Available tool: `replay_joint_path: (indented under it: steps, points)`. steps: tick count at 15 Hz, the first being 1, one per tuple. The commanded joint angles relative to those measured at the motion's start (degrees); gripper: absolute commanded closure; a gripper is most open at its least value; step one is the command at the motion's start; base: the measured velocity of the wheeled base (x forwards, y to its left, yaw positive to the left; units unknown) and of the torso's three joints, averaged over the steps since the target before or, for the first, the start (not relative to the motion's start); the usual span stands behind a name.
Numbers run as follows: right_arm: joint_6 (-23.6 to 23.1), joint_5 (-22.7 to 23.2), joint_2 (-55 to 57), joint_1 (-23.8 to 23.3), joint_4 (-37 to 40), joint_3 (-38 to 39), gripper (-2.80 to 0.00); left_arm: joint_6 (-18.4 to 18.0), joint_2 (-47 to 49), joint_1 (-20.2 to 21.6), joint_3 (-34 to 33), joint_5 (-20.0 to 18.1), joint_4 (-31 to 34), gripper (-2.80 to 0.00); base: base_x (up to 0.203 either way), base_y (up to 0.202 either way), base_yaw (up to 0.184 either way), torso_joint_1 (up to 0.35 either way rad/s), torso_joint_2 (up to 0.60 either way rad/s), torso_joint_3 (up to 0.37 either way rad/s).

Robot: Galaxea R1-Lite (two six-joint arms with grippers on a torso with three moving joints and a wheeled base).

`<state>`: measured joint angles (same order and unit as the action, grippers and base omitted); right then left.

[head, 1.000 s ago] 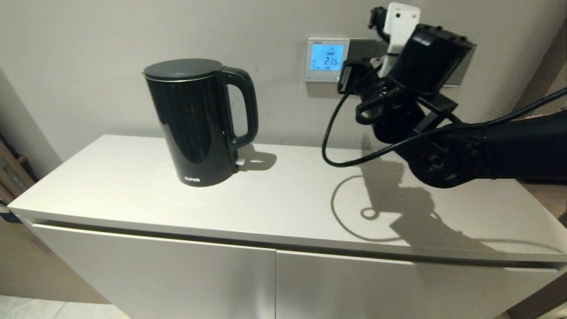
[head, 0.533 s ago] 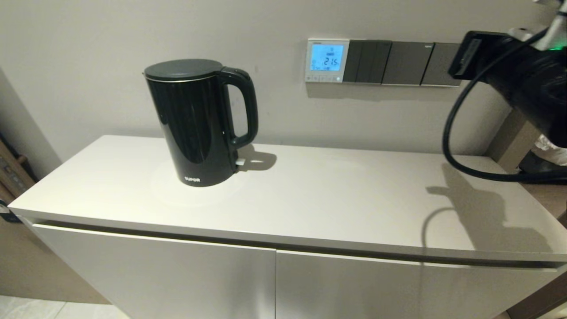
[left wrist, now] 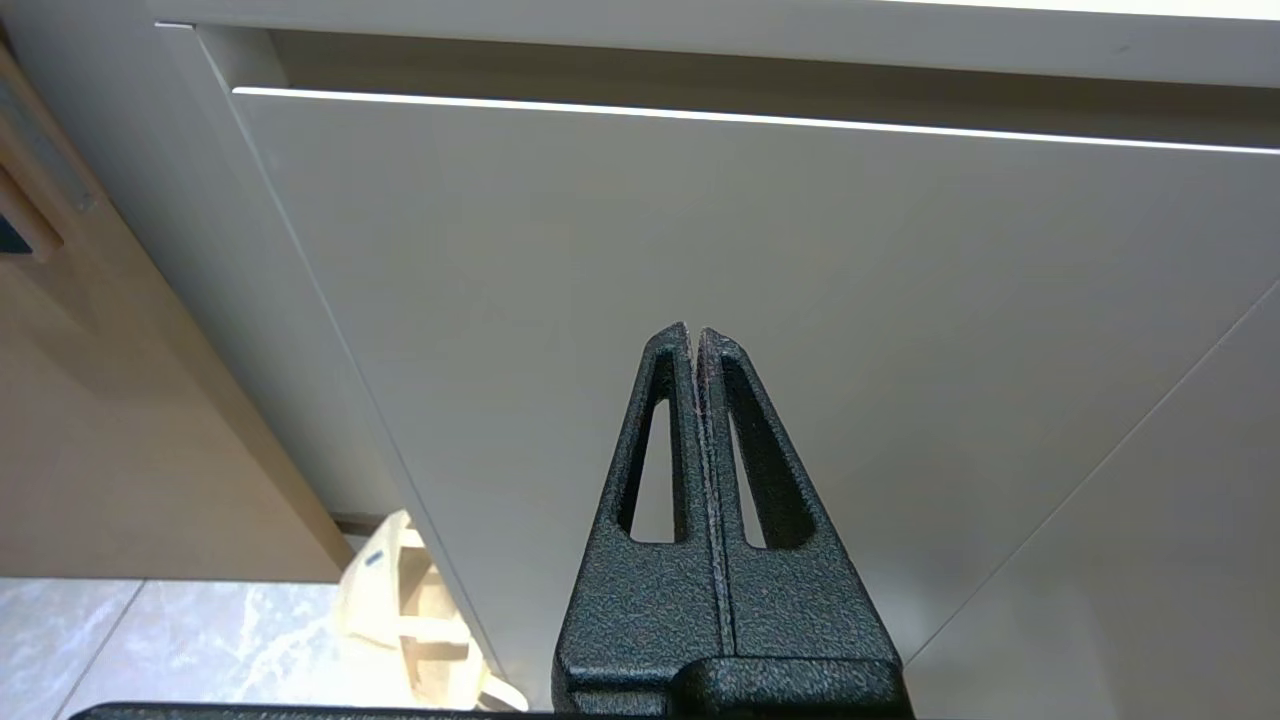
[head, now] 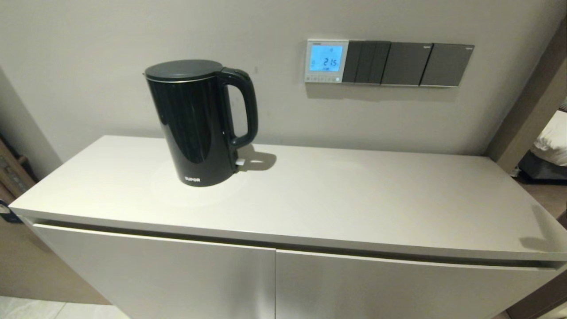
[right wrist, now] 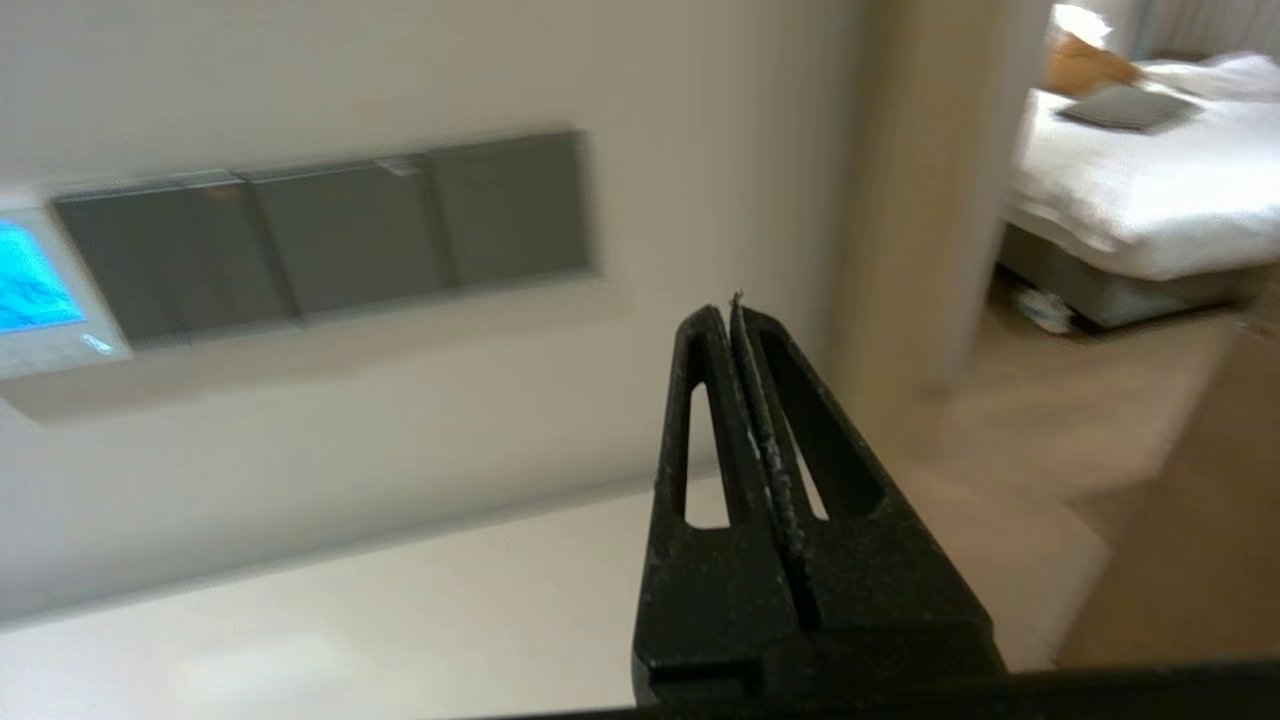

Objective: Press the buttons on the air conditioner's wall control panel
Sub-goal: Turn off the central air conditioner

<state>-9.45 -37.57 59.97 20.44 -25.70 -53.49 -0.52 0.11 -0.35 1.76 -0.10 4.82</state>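
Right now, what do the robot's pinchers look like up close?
Both look the same. The left gripper and the right gripper are black with a rough, grainy surface. Each has two long, flat fingers that taper to a narrow tip, like a pointy beak. Every finger has a long, narrow, triangle-like slot cut through it. No cables, stickers or markings show.

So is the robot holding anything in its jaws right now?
No, nothing. The left gripper is shut and empty by the cabinet front; the right gripper is shut and empty, away from the control panel.

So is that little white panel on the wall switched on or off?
On. The air conditioner's wall control panel has its screen lit blue with digits showing; the buttons sit below it.
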Motion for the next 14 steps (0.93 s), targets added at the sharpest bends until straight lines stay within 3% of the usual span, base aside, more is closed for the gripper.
replay_joint_path:
  steps: [1,4,7,11,14]
  points:
    - [-0.1,-2.7,-8.0,0.0,2.7,2.5,0.0,0.0,0.0,0.0,0.0,0.0,0.0,0.0,0.0,0.0,0.0,0.0,0.0,0.0]
    - [0.0,-5.1,-16.0,-0.3,8.4,6.2,0.0,0.0,0.0,0.0,0.0,0.0,0.0,0.0,0.0,0.0,0.0,0.0,0.0,0.0]
    - [-0.1,-6.3,-23.5,-3.6,11.0,12.4,0.0,0.0,0.0,0.0,0.0,0.0,0.0,0.0,0.0,0.0,0.0,0.0,0.0,0.0]
    - [-0.2,-6.4,-33.8,-7.3,22.2,14.4,0.0,0.0,0.0,0.0,0.0,0.0,-0.1,0.0,0.0,0.0,0.0,0.0,0.0,0.0]
    - [0.2,-6.0,-38.9,-7.5,24.1,16.8,0.0,0.0,0.0,0.0,0.0,0.0,0.0,0.0,0.0,0.0,0.0,0.0,0.0,0.0]
